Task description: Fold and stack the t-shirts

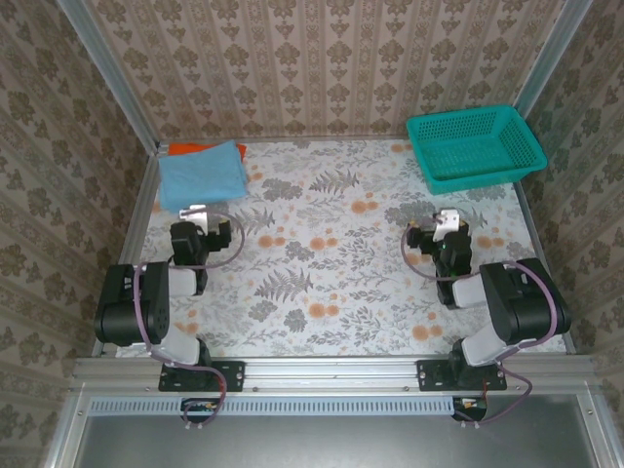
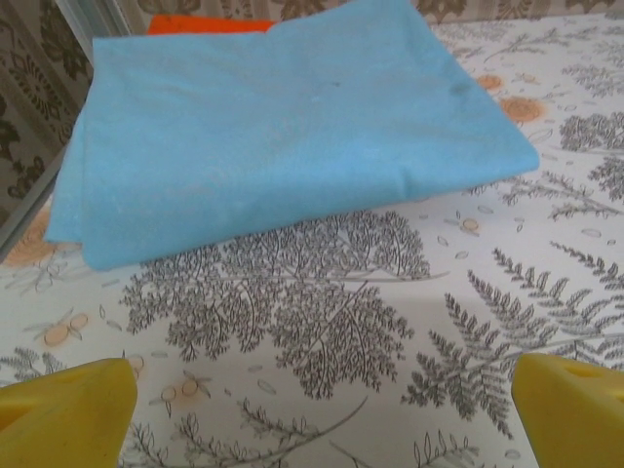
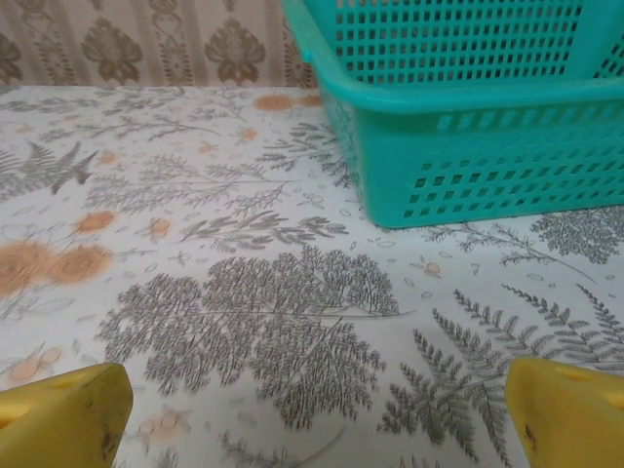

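Observation:
The light blue t-shirt (image 1: 202, 174) lies folded at the table's far left corner, on top of the folded orange t-shirt (image 1: 189, 148), whose edge peeks out behind it. From the left wrist the blue t-shirt (image 2: 283, 127) fills the upper half, with a strip of orange t-shirt (image 2: 210, 23) at the top. My left gripper (image 1: 198, 212) sits just in front of the stack, open, yellow fingertips (image 2: 63, 414) wide apart over bare tablecloth. My right gripper (image 1: 447, 220) is also open, with yellow fingertips (image 3: 570, 414) spread and nothing between them, a little in front of the basket.
A teal mesh basket (image 1: 475, 146) stands empty at the far right corner; it appears again as the basket (image 3: 468, 107) in the right wrist view. The floral tablecloth (image 1: 331, 263) covers the table. Patterned walls enclose three sides.

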Motion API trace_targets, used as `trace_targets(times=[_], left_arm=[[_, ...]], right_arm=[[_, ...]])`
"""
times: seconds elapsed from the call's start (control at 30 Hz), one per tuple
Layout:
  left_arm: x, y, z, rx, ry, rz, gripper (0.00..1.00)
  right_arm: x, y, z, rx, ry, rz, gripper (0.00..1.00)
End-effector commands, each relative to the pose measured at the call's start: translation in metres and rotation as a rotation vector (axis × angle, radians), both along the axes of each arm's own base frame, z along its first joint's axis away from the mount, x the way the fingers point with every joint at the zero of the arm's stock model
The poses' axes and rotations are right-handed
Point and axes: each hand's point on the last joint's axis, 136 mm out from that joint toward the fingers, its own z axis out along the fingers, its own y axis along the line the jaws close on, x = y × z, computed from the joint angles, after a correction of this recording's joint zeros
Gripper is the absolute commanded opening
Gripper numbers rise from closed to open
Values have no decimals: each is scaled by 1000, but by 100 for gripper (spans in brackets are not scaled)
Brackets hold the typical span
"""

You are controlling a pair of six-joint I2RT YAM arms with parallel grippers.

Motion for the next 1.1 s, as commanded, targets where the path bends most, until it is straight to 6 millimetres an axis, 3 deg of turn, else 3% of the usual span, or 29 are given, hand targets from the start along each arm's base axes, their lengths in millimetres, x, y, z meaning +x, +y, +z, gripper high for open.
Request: trace_targets(times=[0.0,1.07], left_arm=[[6,-3,6,18,-11,-20,100],[5,-5,6,28,-16,-21,100]], right_arm=[[14,-15,2,49,51,-59,100],[13,-14,2,41,49,-55,100]])
